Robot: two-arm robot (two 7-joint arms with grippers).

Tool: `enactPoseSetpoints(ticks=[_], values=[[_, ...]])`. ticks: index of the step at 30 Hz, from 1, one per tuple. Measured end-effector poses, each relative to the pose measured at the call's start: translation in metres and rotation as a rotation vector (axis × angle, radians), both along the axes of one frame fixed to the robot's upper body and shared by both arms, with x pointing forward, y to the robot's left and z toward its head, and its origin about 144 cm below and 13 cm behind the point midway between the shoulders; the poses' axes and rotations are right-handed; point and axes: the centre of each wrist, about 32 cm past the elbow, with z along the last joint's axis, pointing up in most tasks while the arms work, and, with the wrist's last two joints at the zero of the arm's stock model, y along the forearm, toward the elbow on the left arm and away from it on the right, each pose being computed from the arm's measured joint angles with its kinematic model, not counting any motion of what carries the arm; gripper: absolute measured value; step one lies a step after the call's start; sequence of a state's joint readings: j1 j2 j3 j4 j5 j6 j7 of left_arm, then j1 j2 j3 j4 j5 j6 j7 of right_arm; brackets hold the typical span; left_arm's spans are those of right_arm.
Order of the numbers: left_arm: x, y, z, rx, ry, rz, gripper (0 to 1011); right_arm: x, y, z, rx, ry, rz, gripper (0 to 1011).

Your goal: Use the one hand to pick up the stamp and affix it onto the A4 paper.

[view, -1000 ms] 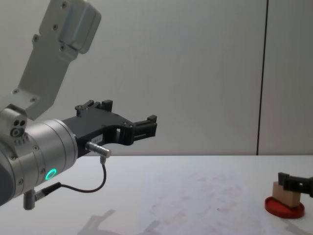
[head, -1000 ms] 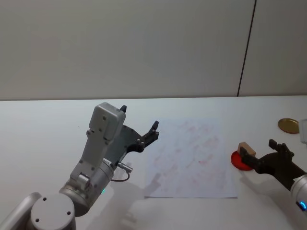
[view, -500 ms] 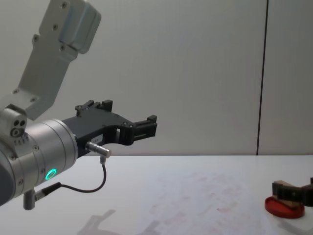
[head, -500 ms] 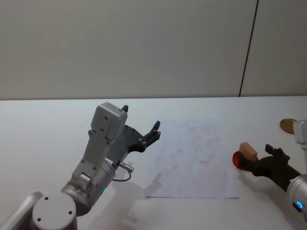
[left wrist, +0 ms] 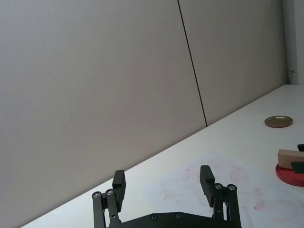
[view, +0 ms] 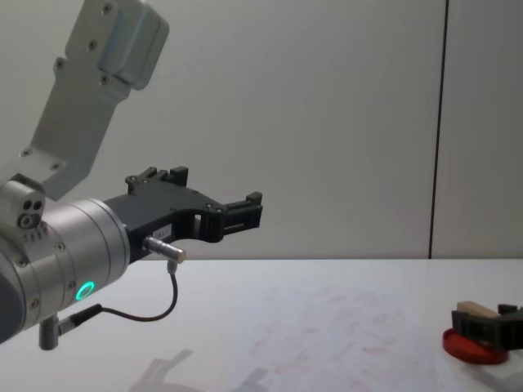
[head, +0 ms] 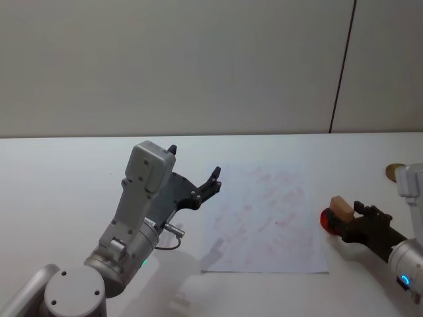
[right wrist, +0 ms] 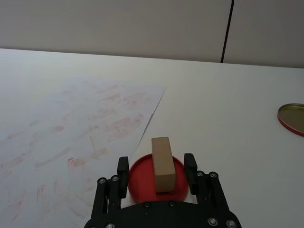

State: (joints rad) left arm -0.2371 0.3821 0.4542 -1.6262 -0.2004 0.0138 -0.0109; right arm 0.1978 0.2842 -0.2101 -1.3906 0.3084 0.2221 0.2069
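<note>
Right wrist view shows the right gripper (right wrist: pixel 156 167) low over the table (right wrist: pixel 228 109), its two black fingers (right wrist: pixel 123 169) spread apart with one on each side of the stamp (right wrist: pixel 162 164). A strip of red shows between each finger and the wood, so neither finger is pressing on the block. There is one stamp, a light-tan wooden block lying lengthwise on the single round red ink pad (right wrist: pixel 140 179). The pad sits just beside the near right edge of the one A4 paper (right wrist: pixel 71 128), a white sheet marked with many faint pink-red smudges. Whether the pad touches the sheet cannot be told. One flat gold lid (right wrist: pixel 292 118) lies well apart from the pad, farther to the right on the table.

In the head view the left gripper (head: pixel 193 162) is raised above the table, left of the paper, with its two fingers wide apart and nothing between them. That makes two grippers, one stamp, one pad, one sheet and one lid.
</note>
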Motion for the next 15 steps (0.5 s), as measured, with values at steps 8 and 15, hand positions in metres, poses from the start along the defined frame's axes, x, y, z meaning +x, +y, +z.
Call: enactPoseSetpoints(ticks=[8, 15], values=[[0.0, 0.0, 0.0, 0.0, 0.0, 0.0, 993, 0.0033, 0.0023, -0.002, -0.008, 0.004, -0.002, 514], [0.0, 0.0, 0.0, 0.0, 0.0, 0.0, 993, 0.0047, 0.0032, -0.0027, -0.016, -0.001, -0.006, 275]])
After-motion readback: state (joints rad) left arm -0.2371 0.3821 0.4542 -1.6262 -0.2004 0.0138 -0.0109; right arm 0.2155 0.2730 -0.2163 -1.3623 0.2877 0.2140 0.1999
